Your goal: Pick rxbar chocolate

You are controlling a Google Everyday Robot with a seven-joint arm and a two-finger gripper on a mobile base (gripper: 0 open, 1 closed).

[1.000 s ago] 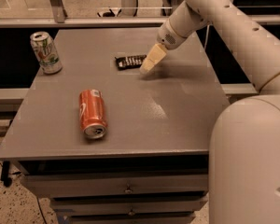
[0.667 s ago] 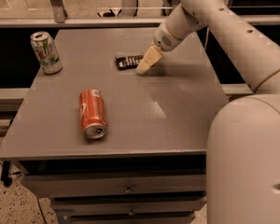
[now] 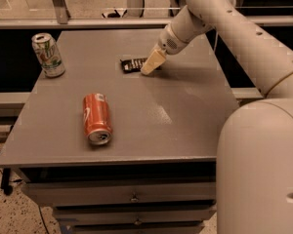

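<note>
Clearly no writing can be read: the flat black snack bar with pale lettering (image 3: 132, 64) lies at the far middle of the grey tabletop (image 3: 185, 121), its print too small. The standing green-white can (image 3: 48, 55) and the lying orange can (image 3: 96, 118) show only blurred marks. The cream hand (image 3: 153, 62) sits over the bar's right end; open or closed, I cannot tell. Compared with a second ago, it has moved slightly left, closer onto the bar.
</note>
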